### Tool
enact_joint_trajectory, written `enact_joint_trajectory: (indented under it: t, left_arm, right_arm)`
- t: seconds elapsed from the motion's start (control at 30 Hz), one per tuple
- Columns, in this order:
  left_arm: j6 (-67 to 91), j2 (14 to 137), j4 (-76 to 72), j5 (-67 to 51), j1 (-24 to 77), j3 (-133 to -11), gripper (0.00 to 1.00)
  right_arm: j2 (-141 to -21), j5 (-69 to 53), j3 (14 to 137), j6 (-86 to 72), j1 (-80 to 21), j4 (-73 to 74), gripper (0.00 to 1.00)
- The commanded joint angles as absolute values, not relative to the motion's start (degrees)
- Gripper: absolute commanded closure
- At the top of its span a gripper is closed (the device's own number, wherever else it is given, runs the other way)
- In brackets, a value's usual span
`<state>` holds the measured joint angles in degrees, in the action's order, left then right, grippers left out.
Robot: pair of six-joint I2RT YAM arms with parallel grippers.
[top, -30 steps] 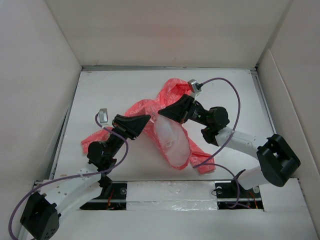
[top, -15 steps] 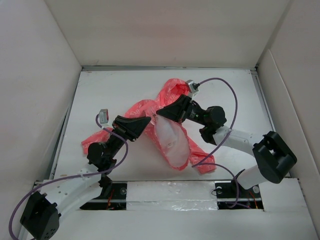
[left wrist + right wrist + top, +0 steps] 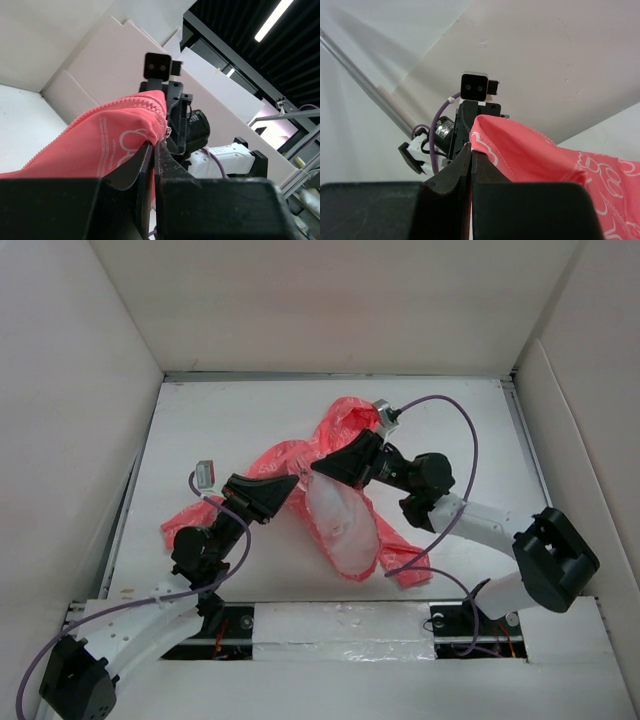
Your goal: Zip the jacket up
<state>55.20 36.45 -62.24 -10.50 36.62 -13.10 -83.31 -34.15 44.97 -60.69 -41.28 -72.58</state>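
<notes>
The left end effector point(image 3: 293, 481) and right end effector point(image 3: 320, 467) face each other, each clamped on the pink jacket point(image 3: 345, 422).

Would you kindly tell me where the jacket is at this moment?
In the top view, the jacket lies crumpled at the middle of the table, held from either side by the left pincer and the right pincer.

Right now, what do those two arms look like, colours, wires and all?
They are twins. The left arm and right arm have white links joined by chunky black joints. Each ends in a black, wedge-shaped tool, the left tool and right tool, and carries a small grey camera and a looping purple cable.
</notes>
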Motion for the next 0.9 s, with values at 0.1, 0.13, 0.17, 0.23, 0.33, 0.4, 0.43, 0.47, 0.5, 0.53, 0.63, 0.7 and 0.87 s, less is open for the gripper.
enact_joint_trajectory:
  t: [0.1,0.13,0.17,0.23,0.33,0.4,0.43,0.47,0.5,0.53,0.63,0.7,0.87]
  left_arm:
    - [54.3,35.4,-58.7,-9.9,36.8,-13.1,1.0]
    - [54.3,35.6,-58.9,-9.9,36.8,-13.0,1.0]
    - [54.1,35.7,-58.9,-9.9,36.8,-13.0,1.0]
    - [54.1,36.0,-59.1,-9.9,36.8,-13.1,1.0]
    - [54.0,36.4,-60.5,-10.7,36.8,-12.7,1.0]
    - [53.9,36.5,-62.3,-11.3,36.8,-12.5,1.0]
    - [53.9,36.6,-62.7,-11.8,36.8,-12.3,1.0]
    - [53.9,36.5,-63.4,-12.1,36.8,-12.2,1.0]
    - [53.8,36.6,-63.9,-12.6,36.8,-12.1,1.0]
    - [53.8,36.8,-64.6,-13.7,36.8,-12.0,1.0]
    - [54.0,37.4,-66.4,-15.4,36.8,-11.8,1.0]
    - [53.8,37.4,-66.4,-15.9,36.8,-11.8,1.0]
    - [52.3,36.0,-62.0,-17.4,36.8,-12.1,1.0]
  right_arm:
    - [-78.1,-28.2,47.1,-51.3,-43.8,-68.9,1.0]
    - [-77.7,-27.9,47.2,-50.4,-43.8,-67.3,1.0]
    - [-77.3,-27.3,47.6,-49.4,-44.4,-65.9,1.0]
    - [-76.6,-26.2,47.8,-47.6,-45.0,-63.3,1.0]
    - [-77.1,-26.1,48.0,-47.5,-45.0,-63.0,1.0]
    - [-77.3,-26.0,48.2,-47.6,-45.0,-63.1,1.0]
    - [-77.8,-25.8,48.1,-47.7,-45.0,-63.3,1.0]
    - [-78.0,-25.8,48.1,-48.1,-45.0,-63.6,1.0]
    - [-78.4,-25.8,48.1,-49.0,-45.0,-64.8,1.0]
    - [-79.5,-26.4,48.2,-49.7,-44.5,-65.5,1.0]
    - [-82.0,-29.2,48.7,-54.4,-43.2,-70.8,1.0]
    - [-84.5,-30.7,49.2,-56.9,-42.6,-74.1,1.0]
    - [-85.2,-33.6,52.2,-57.8,-41.4,-69.0,1.0]
